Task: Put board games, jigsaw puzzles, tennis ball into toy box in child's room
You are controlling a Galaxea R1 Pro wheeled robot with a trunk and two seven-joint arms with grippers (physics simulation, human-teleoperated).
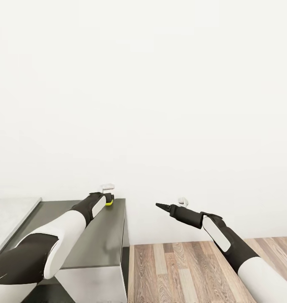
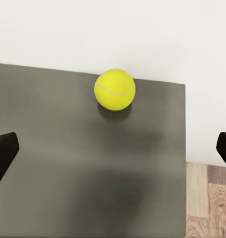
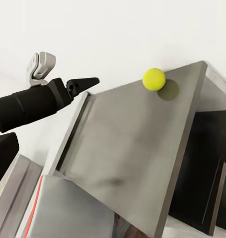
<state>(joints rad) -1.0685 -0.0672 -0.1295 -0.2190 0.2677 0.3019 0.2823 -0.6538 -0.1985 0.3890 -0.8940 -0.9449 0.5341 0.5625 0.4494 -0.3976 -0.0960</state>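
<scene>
Tennis ball near table corner

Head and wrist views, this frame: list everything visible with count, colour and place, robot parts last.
tennis ball: one, yellow-green, on the dark table near its far corner by the wall, untouched.
table: one, dark grey top, at the left against the wall.
light grey surface: one, left of the table; what it is cannot be told.
floor: wood planks, right of the table.
wall: white, behind everything.
left gripper: one, black, jaws open, above the table short of the ball.
right gripper: one, black, over the floor, holding nothing.
</scene>
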